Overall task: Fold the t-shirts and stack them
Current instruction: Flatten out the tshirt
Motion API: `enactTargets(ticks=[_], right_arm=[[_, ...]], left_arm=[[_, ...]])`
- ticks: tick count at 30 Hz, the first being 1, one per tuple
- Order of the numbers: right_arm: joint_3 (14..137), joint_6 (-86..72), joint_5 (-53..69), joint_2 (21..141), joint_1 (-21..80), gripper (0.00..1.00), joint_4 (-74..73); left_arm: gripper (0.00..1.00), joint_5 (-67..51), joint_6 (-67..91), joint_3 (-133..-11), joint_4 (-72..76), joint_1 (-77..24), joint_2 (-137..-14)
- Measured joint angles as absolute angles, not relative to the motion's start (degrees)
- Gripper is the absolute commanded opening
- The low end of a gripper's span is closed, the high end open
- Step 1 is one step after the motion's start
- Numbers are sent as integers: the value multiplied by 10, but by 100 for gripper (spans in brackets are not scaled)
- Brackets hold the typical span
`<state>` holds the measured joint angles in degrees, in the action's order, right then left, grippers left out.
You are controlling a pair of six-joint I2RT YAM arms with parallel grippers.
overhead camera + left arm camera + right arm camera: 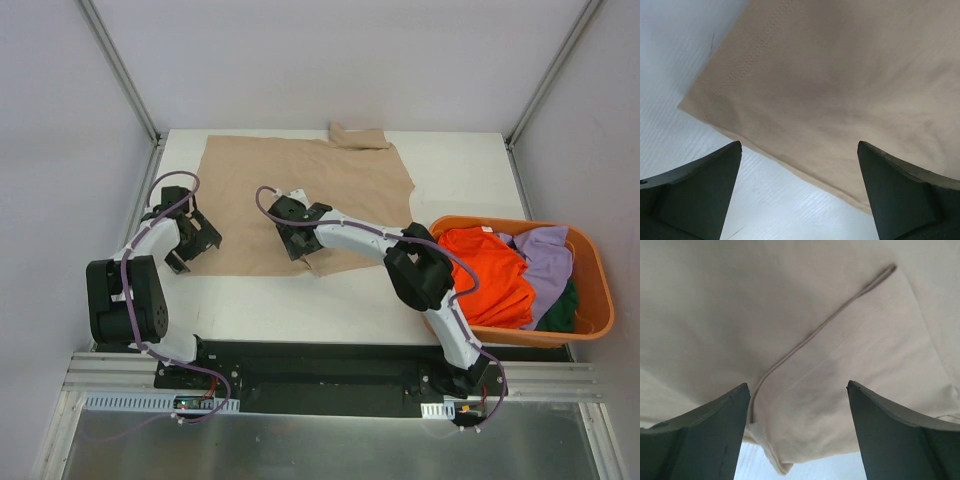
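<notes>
The white tabletop [330, 300] carries everything. Spread flat across its far half lies the tan shirt [300, 190], long axis running left to right. A stitched hem sits at its left end and one sleeve pokes out past the far edge. On the right side of the tabletop, well apart from the tan shirt's middle, stands an orange basket [600, 290]. It holds the other shirts in a heap: a bright orange one [490, 270], a lavender one [545, 260] and a dark green one [562, 308] tucked low at the near side.

Both arms reach to the tan shirt's near edge, so nearly all of the cloth lies beyond them, away from the arm bases. The left hand [192, 242] hovers at the near-left corner. Its wrist view shows the fingers spread wide [800, 200], with the hemmed corner below the gap and bare tabletop on the near side. The right hand [303, 255] sits along the same near edge, closer to the shirt's middle. Its fingers are also spread [797, 430], above a folded-over flap with a seamed border, possibly the second sleeve. Neither hand pinches anything.

As I read it, the coming move is a brief right-hand pinch on the flap to draw it out flat toward the near side, while the left hand stays open at its corner. The left hand has the corner; the right is the nearer one to the flap.
</notes>
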<state>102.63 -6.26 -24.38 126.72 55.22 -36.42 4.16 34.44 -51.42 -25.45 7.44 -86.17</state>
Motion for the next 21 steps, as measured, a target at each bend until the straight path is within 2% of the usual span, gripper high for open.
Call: enactTargets(ticks=[3,10,16,21], right_arm=[[1025,-89,-268,1271,548,61,-369],[981,-131,-292,1264,547,2,-351],[881,-165,-296,1196,555,0,-312],[754,-242,-349,1068,594,4,-294]], left_arm=[[99,52,339,-506,-253,74,-863],[99,80,338,-493,-249,74,-875],[99,94,338,-490,-247,74,-877],[99,104,338,-489,-247,74,-877]])
